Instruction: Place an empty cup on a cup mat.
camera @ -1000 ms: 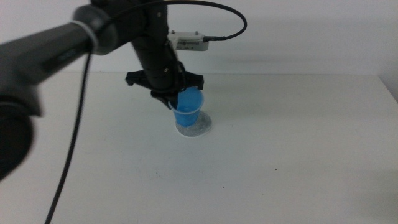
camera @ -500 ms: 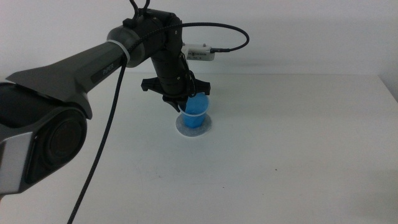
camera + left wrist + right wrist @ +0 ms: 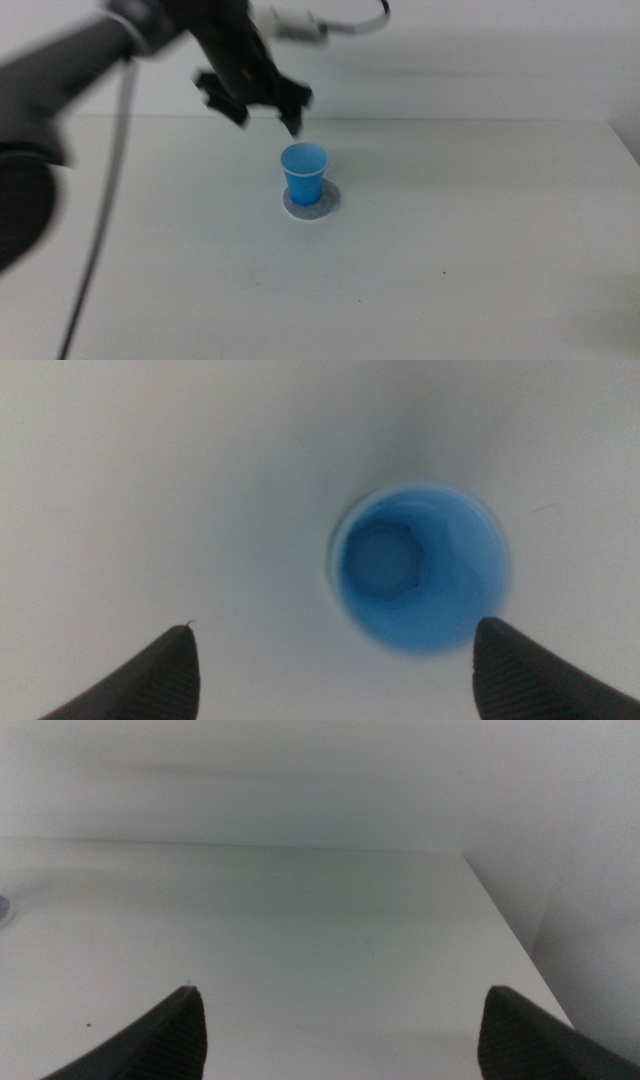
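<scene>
The blue cup (image 3: 304, 173) stands upright and empty on the grey cup mat (image 3: 325, 205) near the table's middle. My left gripper (image 3: 262, 112) is open and empty, raised above and behind the cup to its left. In the left wrist view the cup (image 3: 420, 582) shows from above between my two spread jaws, its inside empty; my left gripper (image 3: 335, 660) holds nothing. My right gripper (image 3: 340, 1025) is open and empty over bare table near the right edge, out of the middle view.
The white table (image 3: 480, 250) has its far edge against a white wall. A small dark speck (image 3: 445, 272) lies on the table at the front right. The table's right edge (image 3: 510, 935) shows in the right wrist view.
My left gripper has let go of the cup and risen up and back. The cup stays upright on the mat.
</scene>
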Tool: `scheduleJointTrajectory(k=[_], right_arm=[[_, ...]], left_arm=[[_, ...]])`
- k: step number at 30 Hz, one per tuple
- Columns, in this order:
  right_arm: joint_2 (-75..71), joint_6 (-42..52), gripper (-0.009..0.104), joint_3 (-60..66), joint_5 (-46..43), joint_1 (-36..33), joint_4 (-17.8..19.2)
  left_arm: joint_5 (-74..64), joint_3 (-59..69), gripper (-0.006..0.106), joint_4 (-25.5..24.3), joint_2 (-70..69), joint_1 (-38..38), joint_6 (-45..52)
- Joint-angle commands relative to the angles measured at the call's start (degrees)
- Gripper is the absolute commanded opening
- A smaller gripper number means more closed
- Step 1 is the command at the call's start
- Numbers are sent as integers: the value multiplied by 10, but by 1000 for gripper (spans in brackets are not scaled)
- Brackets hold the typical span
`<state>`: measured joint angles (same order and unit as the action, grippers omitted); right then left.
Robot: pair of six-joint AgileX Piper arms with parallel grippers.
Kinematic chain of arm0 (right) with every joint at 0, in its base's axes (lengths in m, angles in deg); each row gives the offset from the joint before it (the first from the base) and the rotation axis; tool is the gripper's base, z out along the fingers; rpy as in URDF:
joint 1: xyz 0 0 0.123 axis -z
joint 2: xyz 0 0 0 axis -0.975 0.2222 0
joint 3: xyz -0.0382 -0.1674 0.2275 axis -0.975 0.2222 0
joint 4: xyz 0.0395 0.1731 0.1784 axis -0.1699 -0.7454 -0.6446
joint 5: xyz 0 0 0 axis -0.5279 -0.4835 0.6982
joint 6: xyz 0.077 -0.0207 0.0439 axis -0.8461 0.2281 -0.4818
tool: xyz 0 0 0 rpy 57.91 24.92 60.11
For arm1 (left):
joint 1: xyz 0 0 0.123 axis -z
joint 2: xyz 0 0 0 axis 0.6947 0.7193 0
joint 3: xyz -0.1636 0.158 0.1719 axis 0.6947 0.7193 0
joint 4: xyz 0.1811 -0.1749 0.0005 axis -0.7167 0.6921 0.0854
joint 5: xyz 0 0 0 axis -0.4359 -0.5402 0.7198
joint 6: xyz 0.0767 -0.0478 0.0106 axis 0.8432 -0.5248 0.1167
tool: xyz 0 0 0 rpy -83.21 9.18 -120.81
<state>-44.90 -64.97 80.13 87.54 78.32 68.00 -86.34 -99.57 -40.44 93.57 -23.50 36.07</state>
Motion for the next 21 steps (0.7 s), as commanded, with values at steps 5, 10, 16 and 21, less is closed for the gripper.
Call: scheduleJointTrajectory(k=[5, 10, 16, 21], right_arm=[[-3, 2, 93, 2, -4, -1, 2], [-3, 2, 93, 2, -4, -1, 2], [-3, 2, 93, 2, -4, -1, 2], [-3, 2, 93, 2, -4, -1, 2]], left_arm=[[-4, 161, 94, 1, -202, -27, 38], [10, 343, 94, -45, -382, -50, 42], [74, 532, 94, -71, -590, -97, 38], [235, 707, 94, -54, -737, -134, 39]])
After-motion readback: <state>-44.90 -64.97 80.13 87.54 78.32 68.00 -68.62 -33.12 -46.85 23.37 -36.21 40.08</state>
